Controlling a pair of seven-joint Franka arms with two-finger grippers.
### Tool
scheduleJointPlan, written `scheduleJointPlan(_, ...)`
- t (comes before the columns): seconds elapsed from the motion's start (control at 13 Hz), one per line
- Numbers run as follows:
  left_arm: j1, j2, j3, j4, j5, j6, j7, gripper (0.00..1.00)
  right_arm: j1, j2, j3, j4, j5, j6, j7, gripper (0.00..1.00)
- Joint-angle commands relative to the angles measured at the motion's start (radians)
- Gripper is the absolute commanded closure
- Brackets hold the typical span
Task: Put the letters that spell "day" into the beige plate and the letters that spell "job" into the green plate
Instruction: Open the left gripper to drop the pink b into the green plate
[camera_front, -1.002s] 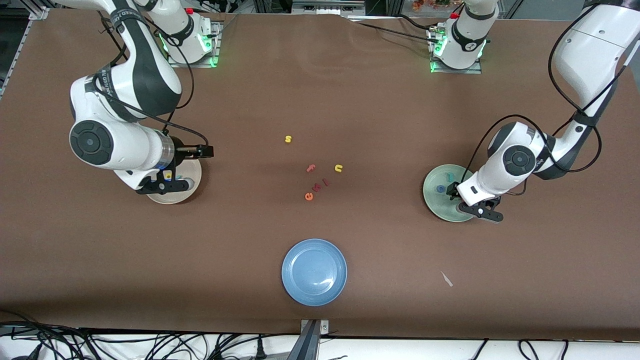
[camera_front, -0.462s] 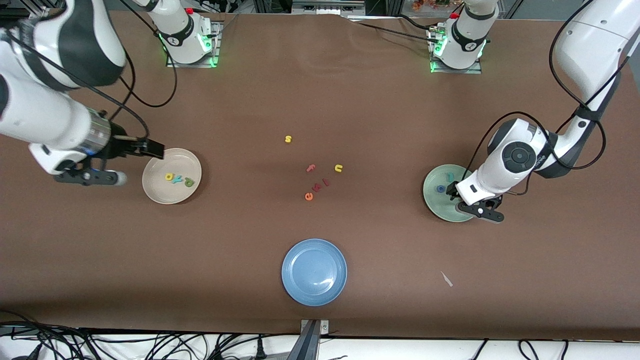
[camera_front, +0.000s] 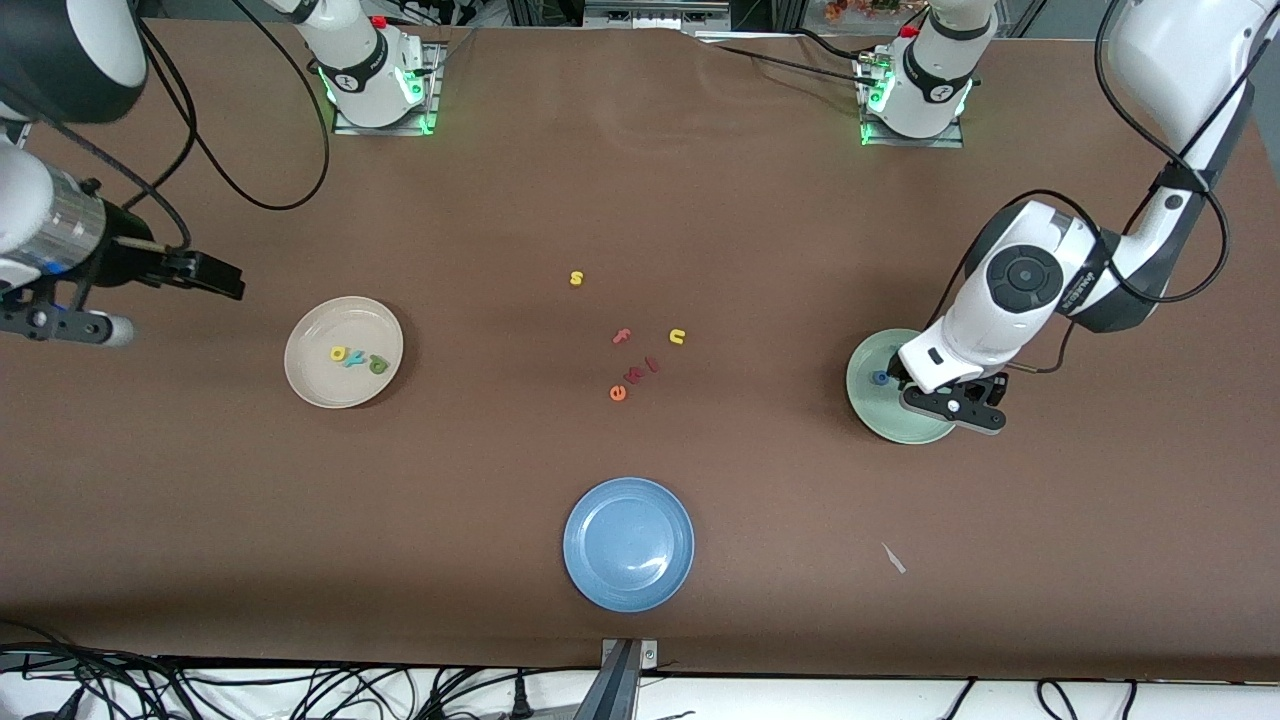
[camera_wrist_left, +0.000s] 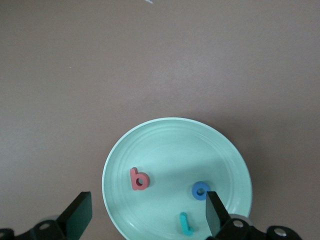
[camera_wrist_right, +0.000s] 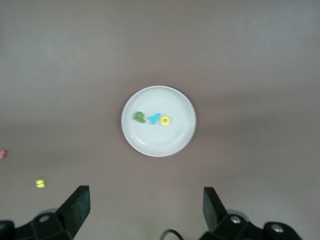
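Front view is showing the beige plate lying toward the right arm's end of the table, carrying the yellow a, the teal y and the green d in a row. The right gripper is hanging over bare table past that plate, at the table's edge, its fingers standing wide apart and holding nothing, as the right wrist view is showing with the plate well clear of the fingertips.

The green plate is sitting toward the left arm's end of the table. The left gripper is hovering over it, fingers spread wide and empty. In the left wrist view the pink b, the blue o and the teal j are lying inside the plate, apart from one another.

Mid-table, a yellow s, pink f, yellow u and orange e are lying loose. The blue plate is sitting nearer the front camera than these.
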Motion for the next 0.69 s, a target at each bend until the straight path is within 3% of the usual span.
scheduleJointPlan(0.0, 0.007, -0.048, -0.067, 0.093, -0.044, -0.176, 0.008, 0.00, 0.012, -0.014, 0.025, 0.023, -0.048, -0.051, 0.006, 0.00)
scheduleJointPlan(0.23, 0.007, -0.050, -0.162, 0.298, -0.054, -0.440, 0.023, 0.00, -0.005, -0.035, 0.025, 0.024, -0.003, -0.065, 0.007, 0.00)
scheduleJointPlan(0.31, 0.004, -0.048, -0.171, 0.348, -0.080, -0.482, 0.023, 0.00, -0.016, -0.035, 0.025, 0.023, 0.033, -0.068, 0.007, 0.00)
scheduleJointPlan(0.62, -0.007, -0.053, -0.173, 0.472, -0.127, -0.599, 0.104, 0.00, -0.020, -0.046, 0.019, -0.003, 0.041, -0.066, 0.024, 0.00)
